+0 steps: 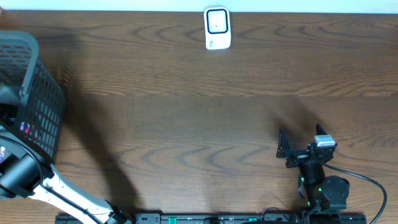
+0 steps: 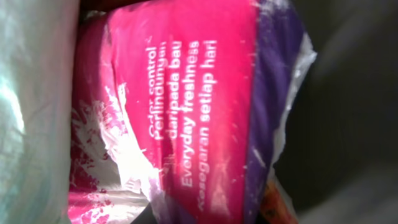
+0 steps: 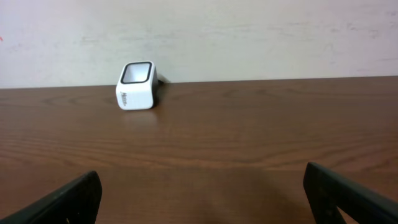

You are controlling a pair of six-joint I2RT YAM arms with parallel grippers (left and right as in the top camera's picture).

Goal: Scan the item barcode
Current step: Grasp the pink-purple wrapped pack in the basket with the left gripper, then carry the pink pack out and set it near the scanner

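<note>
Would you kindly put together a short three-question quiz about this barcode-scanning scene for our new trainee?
1. True or false: the right gripper is open and holds nothing.
2. Where does the white scanner stand on the table? A: near the far edge. B: at the near edge. C: inside the right gripper.
3. What is the main colour of the package filling the left wrist view?
Key: 1 true; 2 A; 3 pink.

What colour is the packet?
The packet is pink and purple with white writing; the left wrist view shows it best.
</note>
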